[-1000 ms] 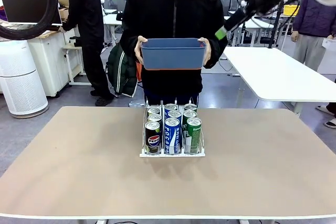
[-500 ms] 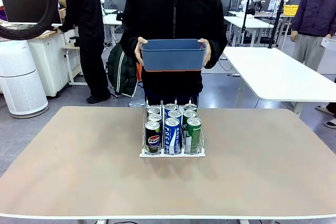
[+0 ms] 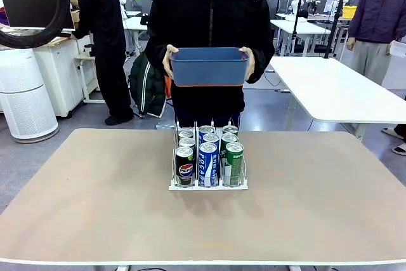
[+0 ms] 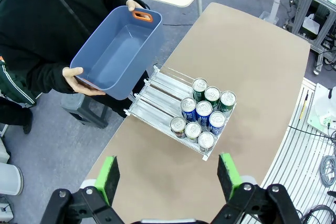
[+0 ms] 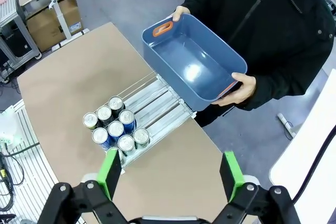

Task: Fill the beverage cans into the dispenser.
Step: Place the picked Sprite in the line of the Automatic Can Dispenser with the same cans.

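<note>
Nine beverage cans (image 3: 207,152) are standing in the dispenser (image 3: 208,185) near the desk's (image 3: 95,207) far edge. Both tools, left tool (image 4: 167,174) and right tool (image 5: 171,174), are hanging high with fingers spread apart, gripping nothing. The person is holding a blue tub (image 3: 209,65).

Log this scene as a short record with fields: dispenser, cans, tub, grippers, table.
dispenser: white-based rack at mid-table, three lanes
cans: nine beverage cans, three per lane, packed at the robot-side end; far ends of the lanes bare
lanes, front view left to right: black Pepsi can leads, blue-and-white can, green can
tub: blue tub, empty, held in both hands by the person at the far side
left gripper: open, high above the table, holding nothing
right gripper: open, high above the table, holding nothing
table: tan top
</note>
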Motion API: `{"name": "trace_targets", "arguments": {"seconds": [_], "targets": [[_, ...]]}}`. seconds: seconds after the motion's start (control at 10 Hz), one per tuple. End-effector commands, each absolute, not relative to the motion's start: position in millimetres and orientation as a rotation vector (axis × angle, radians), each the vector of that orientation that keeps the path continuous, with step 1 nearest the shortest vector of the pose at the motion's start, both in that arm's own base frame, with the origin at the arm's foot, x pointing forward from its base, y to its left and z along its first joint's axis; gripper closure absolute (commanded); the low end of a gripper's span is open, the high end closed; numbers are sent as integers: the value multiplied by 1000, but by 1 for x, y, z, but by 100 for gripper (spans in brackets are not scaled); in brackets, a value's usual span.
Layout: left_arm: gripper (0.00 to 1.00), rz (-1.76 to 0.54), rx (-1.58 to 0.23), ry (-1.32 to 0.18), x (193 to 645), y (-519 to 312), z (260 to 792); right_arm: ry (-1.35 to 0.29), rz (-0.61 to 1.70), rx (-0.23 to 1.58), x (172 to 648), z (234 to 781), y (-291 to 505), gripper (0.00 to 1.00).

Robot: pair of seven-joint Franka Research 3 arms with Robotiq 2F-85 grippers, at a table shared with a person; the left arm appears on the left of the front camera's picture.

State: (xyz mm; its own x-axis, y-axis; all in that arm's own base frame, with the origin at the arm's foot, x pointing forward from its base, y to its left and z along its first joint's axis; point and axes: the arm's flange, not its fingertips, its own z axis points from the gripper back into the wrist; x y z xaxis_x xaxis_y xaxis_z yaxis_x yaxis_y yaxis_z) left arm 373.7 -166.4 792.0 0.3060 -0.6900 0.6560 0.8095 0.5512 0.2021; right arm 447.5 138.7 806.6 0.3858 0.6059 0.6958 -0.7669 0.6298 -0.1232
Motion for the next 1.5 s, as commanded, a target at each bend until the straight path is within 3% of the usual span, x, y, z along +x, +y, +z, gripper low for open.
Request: {"name": "trace_targets", "arguments": {"seconds": [0.0, 0.8, 1.4], "targets": [[0, -996, -192, -773, 374, -166, 792, -749, 857, 230, 449, 809, 142, 0], [0, -996, -192, -773, 374, -166, 792, -707, 864, 284, 445, 808, 139, 0], [0, -996, -192, -773, 374, -166, 792, -640, 916, 304, 415, 802, 152, 0]]}}
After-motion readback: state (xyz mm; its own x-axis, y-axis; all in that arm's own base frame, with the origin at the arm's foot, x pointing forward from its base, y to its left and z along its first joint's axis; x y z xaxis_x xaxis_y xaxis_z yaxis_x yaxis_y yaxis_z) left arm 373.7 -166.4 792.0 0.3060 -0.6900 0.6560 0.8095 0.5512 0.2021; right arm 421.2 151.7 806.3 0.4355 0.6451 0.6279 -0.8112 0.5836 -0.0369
